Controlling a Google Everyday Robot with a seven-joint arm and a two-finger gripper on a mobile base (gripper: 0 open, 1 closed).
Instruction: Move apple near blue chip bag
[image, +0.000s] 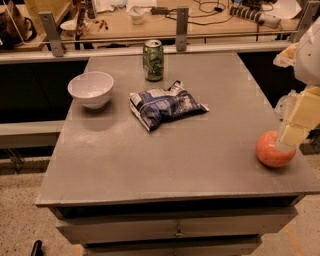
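The orange-red apple (272, 150) rests on the grey table (150, 155) near its right edge, towards the front. My gripper (291, 136) comes down from the right edge of the camera view and hovers well above the apple, covering part of it. The blue chip bag (165, 105), wrinkled dark blue and white foil, lies flat near the middle of the table, well to the left of and behind the apple.
A white bowl (91, 89) stands at the table's left side. A green can (153, 60) stands upright behind the bag near the back edge. A metal rail (150, 49) and a cluttered desk run behind the table.
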